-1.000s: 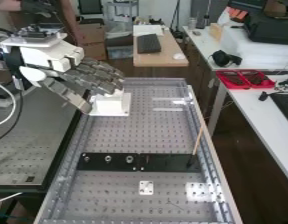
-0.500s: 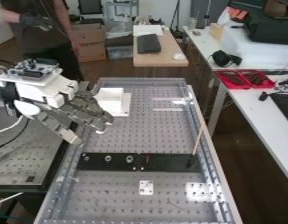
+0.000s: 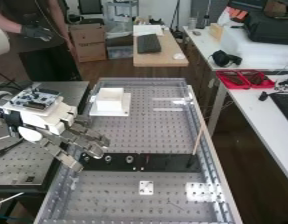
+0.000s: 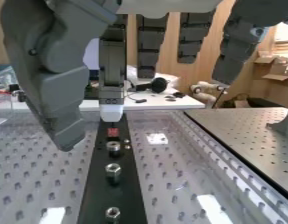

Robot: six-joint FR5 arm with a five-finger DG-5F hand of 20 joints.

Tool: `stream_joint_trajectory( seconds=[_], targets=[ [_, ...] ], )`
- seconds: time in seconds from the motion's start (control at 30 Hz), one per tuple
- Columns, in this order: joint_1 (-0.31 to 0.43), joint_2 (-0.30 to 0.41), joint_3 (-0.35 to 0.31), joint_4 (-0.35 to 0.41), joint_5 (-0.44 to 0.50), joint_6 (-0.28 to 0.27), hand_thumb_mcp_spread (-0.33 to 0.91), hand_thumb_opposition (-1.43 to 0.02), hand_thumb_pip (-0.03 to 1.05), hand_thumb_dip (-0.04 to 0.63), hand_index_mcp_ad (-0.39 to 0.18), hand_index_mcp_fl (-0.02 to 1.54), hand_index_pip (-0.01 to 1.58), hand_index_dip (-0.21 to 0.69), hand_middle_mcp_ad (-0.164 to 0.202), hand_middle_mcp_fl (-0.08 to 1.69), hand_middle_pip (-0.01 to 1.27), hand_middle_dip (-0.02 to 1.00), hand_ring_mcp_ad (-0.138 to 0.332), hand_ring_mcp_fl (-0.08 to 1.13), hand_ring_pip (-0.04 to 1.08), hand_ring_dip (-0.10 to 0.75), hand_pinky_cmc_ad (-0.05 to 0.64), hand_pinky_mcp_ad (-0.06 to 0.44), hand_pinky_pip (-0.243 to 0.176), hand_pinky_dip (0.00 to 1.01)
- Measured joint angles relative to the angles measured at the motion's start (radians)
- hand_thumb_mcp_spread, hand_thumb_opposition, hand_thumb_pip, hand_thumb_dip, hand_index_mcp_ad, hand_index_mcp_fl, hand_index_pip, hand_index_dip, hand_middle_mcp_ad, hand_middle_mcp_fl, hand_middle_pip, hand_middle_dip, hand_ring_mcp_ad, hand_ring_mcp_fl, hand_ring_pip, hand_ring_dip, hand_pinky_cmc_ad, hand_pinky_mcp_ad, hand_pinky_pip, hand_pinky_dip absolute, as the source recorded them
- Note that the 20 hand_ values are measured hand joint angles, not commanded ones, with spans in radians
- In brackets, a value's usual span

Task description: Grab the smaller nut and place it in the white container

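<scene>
Down from beside the white container point(image 3: 111, 102) comes the hand point(image 3: 87, 144), nearer now, by the left end of the smooth black strip point(image 3: 169, 161)! Its dark, blocky fingers are apart, slightly bent. And there's the smaller nut point(image 4: 113, 213), shiny metal, leftmost in the row, sitting on that strip, across the perforated metal table point(image 3: 151, 135). Near the table's back edge, the boxy container stands on its flat, square-cornered base point(image 3: 124, 111).

We see that the hand point(image 3: 81, 140) is no longer beside the white container point(image 3: 110, 104); it has moved toward us, near the black strip point(image 3: 169, 162).
</scene>
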Motion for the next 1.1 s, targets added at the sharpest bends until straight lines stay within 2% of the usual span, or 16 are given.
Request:
stream_joint_trajectory(
  seconds=[0.07, 0.13, 0.2, 0.33, 0.4, 0.43, 0.53, 0.7, 0.8, 1.0, 1.1],
  targets=[
    [-0.004, -0.01, -0.008, 0.02, -0.006, -0.005, 0.4, -0.82, 0.56, 0.188, -0.176, 0.16, 1.48, 0.094, -0.014, 0.15, 0.12, 0.3, 0.127, 0.0, 0.1, 0.127, 0.429, 0.326, -0.075, 0.39],
    [-0.009, -0.022, -0.021, 0.054, -0.018, -0.01, 0.42, -0.82, 0.56, 0.188, -0.176, 0.17, 1.5, 0.096, -0.014, 0.19, 0.12, 0.3, 0.127, 0.0, 0.1, 0.127, 0.435, 0.328, -0.058, 0.38],
    [-0.012, -0.032, -0.03, 0.079, -0.025, -0.014, 0.41, -0.83, 0.56, 0.188, -0.176, 0.17, 1.51, 0.096, -0.014, 0.19, 0.12, 0.3, 0.131, 0.0, 0.1, 0.127, 0.414, 0.326, -0.061, 0.36],
    [-0.015, -0.058, -0.041, 0.111, -0.035, -0.021, 0.43, -0.85, 0.56, 0.19, -0.176, 0.17, 1.53, 0.096, -0.014, 0.19, 0.12, 0.3, 0.134, 0.0, 0.1, 0.127, 0.407, 0.326, -0.042, 0.36],
    [-0.017, -0.069, -0.044, 0.126, -0.041, -0.026, 0.43, -0.85, 0.56, 0.206, -0.176, 0.18, 1.52, 0.098, -0.014, 0.18, 0.12, 0.3, 0.131, 0.0, 0.11, 0.14, 0.407, 0.326, -0.04, 0.34],
    [-0.017, -0.078, -0.046, 0.134, -0.044, -0.03, 0.43, -0.85, 0.56, 0.22, -0.176, 0.19, 1.54, 0.098, -0.012, 0.2, 0.13, 0.31, 0.131, 0.0, 0.11, 0.141, 0.408, 0.326, -0.024, 0.34],
    [-0.019, -0.095, -0.047, 0.149, -0.052, -0.035, 0.43, -0.86, 0.56, 0.222, -0.176, 0.19, 1.54, 0.098, -0.014, 0.21, 0.13, 0.32, 0.113, 0.0, 0.11, 0.141, 0.401, 0.328, -0.028, 0.33],
    [-0.021, -0.12, -0.048, 0.17, -0.061, -0.041, 0.43, -0.87, 0.56, 0.222, -0.18, 0.19, 1.54, 0.098, -0.014, 0.21, 0.13, 0.32, 0.115, 0.0, 0.11, 0.143, 0.396, 0.326, -0.024, 0.33],
    [-0.022, -0.13, -0.049, 0.183, -0.062, -0.039, 0.45, -0.88, 0.63, 0.223, -0.183, 0.21, 1.54, 0.098, -0.016, 0.21, 0.13, 0.32, 0.115, 0.0, 0.11, 0.145, 0.394, 0.326, -0.01, 0.33],
    [-0.027, -0.14, -0.052, 0.201, -0.065, -0.036, 0.47, -0.9, 0.64, 0.253, -0.202, 0.23, 1.55, 0.098, -0.012, 0.21, 0.13, 0.32, 0.113, 0.0, 0.1, 0.143, 0.398, 0.33, -0.01, 0.29],
    [-0.028, -0.147, -0.052, 0.208, -0.065, -0.034, 0.48, -0.91, 0.64, 0.253, -0.206, 0.27, 1.55, 0.094, -0.012, 0.21, 0.13, 0.32, 0.113, 0.0, 0.1, 0.143, 0.401, 0.311, 0.003, 0.29]
  ],
)
